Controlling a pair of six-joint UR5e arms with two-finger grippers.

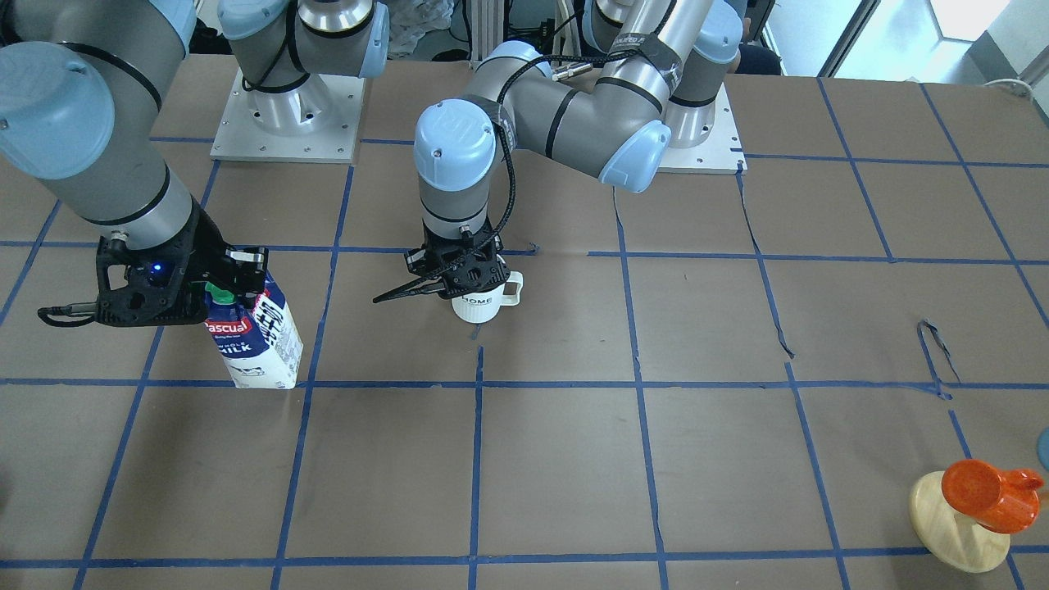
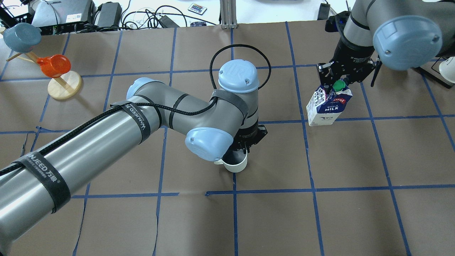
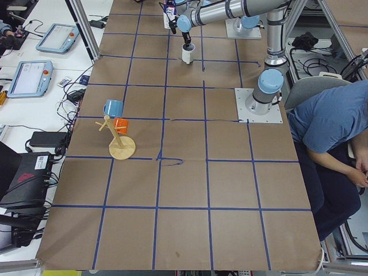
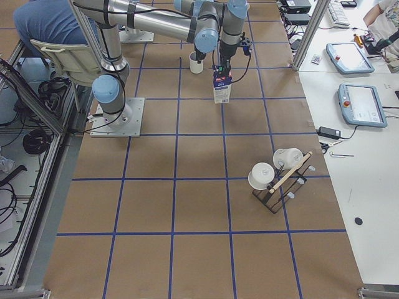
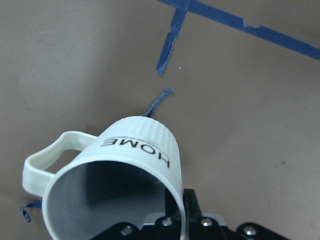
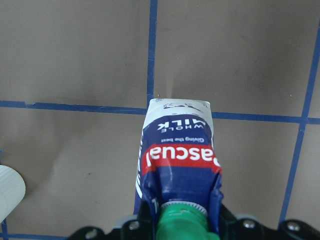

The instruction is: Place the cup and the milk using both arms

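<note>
My left end effector (image 1: 469,283) releases the white ribbed ceramic mug (image 1: 477,307) just beneath it at its rim, while my right end effector (image 1: 234,283) clamps the tilted blue-and-white cardboard milk carton (image 1: 256,344) below it, which may topple if released askew.

Obs: cup (image 1: 476,306) is showing white ribbing, black lettering; milk (image 1: 256,344) showing dark-blue, white, red, green cap; bench (image 1: 557,467) showing brown, blue grid.

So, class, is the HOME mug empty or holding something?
Empty: the left wrist view looks into the cup and shows only bare grey inside.
</note>
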